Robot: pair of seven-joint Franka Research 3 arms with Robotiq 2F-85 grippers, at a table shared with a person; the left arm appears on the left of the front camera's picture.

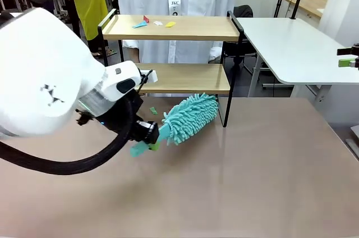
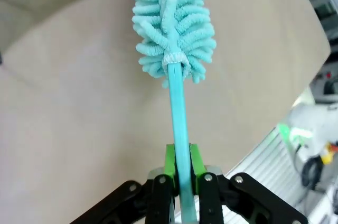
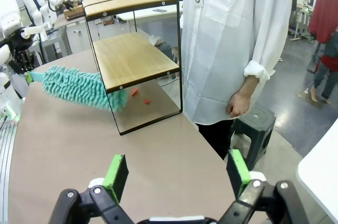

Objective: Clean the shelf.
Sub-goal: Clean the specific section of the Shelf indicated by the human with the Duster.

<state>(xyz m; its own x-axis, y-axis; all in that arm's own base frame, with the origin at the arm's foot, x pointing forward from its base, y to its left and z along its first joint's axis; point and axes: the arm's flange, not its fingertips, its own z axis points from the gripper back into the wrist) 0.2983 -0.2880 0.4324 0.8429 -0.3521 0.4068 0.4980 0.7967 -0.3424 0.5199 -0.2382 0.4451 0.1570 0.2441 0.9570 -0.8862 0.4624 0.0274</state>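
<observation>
The shelf [image 1: 185,27] stands at the table's far side, with several coloured paper scraps [image 1: 140,24] on its top board; its lower board [image 1: 185,78] looks bare. My left gripper [image 1: 148,136] is shut on the handle of a teal fluffy duster [image 1: 190,117], whose head points at the gap under the lower board. In the left wrist view the green pads [image 2: 169,161] clamp the handle [image 2: 178,113]. My right gripper [image 3: 177,176] stands open with nothing in it, well off to the right [image 1: 349,58]. From there the shelf [image 3: 132,55] and the duster [image 3: 79,89] show.
A person in a white coat [image 3: 237,39] stands just behind the shelf. A green scrap [image 1: 153,110] and red scraps [image 3: 134,92] lie on the tan tabletop under the shelf. A white table [image 1: 297,47] adjoins at the right.
</observation>
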